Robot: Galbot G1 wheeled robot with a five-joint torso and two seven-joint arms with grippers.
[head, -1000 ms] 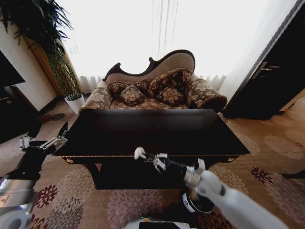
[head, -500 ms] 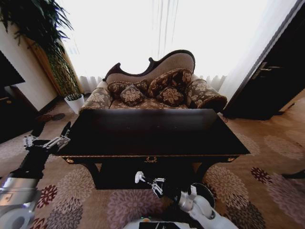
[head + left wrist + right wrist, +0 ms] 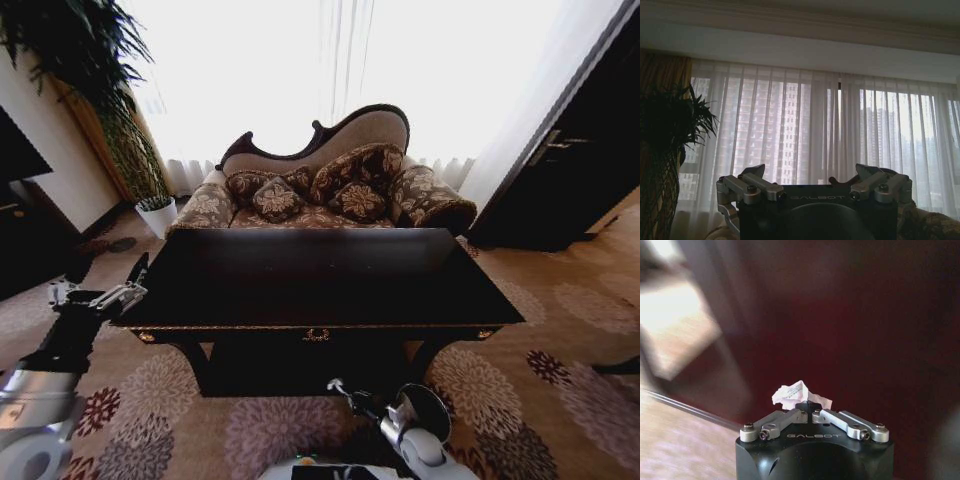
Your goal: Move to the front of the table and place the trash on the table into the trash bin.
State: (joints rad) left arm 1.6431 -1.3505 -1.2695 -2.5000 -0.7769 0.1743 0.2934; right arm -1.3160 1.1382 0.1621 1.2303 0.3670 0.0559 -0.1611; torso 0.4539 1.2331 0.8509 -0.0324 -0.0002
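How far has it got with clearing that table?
The robot already stands in front of the table, whose dark top looks bare. In hand: the right pincer is shut on a crumpled white paper lump, held low below the table's front edge. Left: dropping it into the bin. The left pincer waits open by the table's left end.

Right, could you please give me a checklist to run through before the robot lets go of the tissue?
1. Tissue gripped in the right tool: ok, fingers shut on it.
2. Right tool off the table, low in front of it: ok.
3. Right tool directly over the bin: not yet; the fingers are just left of the bin.
4. Left tool out of the way: ok, open beside the table's left end.
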